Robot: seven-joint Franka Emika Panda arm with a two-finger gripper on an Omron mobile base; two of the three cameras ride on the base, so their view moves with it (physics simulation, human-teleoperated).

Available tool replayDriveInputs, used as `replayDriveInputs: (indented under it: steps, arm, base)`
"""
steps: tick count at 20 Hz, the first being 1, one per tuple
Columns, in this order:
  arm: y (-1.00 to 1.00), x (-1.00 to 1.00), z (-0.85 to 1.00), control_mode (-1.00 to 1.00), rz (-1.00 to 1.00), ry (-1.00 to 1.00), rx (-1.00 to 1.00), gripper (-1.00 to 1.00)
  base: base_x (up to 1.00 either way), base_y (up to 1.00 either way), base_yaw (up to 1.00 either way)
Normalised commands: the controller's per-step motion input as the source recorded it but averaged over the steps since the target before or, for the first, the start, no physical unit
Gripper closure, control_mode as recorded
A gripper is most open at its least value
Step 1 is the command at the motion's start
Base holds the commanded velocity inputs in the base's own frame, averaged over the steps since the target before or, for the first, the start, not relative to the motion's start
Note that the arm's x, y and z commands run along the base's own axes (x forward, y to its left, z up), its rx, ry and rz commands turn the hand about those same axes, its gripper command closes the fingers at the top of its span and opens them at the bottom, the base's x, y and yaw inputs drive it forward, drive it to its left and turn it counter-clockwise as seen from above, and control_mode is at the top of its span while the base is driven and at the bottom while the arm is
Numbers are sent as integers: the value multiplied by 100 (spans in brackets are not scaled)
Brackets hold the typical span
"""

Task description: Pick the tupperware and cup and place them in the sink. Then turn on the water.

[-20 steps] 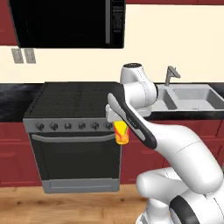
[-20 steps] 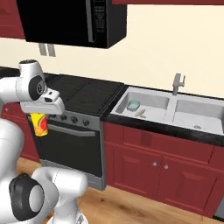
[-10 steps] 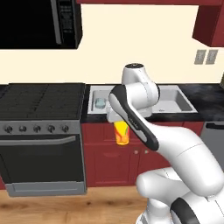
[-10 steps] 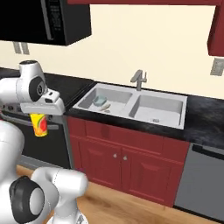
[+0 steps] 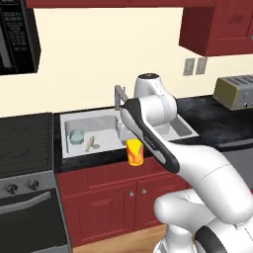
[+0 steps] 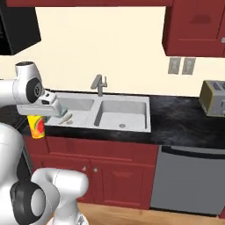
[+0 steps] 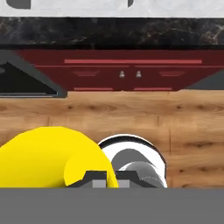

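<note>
The gripper (image 5: 134, 144) is clenched on the round yellow cup (image 5: 135, 152), mid-frame, in open air before the sink (image 5: 106, 144) front edge.

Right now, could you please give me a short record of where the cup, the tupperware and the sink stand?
cup: yellow cup held in the shut gripper, hanging in front of the counter edge, not yet over a basin
tupperware: tupperware lying in the sink's left basin
fish: small tan fish beside the tupperware, same basin
sink: sink, right basin holds nothing visible
faucet: faucet, no stream from the spout
</note>
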Motion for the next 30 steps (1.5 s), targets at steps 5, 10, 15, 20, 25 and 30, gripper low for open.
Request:
replayDriveInputs:
  steps: [5,10,15,20,25,30]
  arm:
    - [0,0,0,100,0,0,0,100]
    - [0,0,0,100,0,0,0,100]
    - [0,0,0,100,0,0,0,100]
    - [0,0,0,100,0,0,0,100]
    - [0,0,0,100,0,0,0,100]
    - [0,0,0,100,0,0,0,100]
  base:
    - [25,0,-27]
    - [42,21,-12]
    - [92,13,-1]
    - [100,28,0]
    - [100,98,0]
    - [91,100,1]
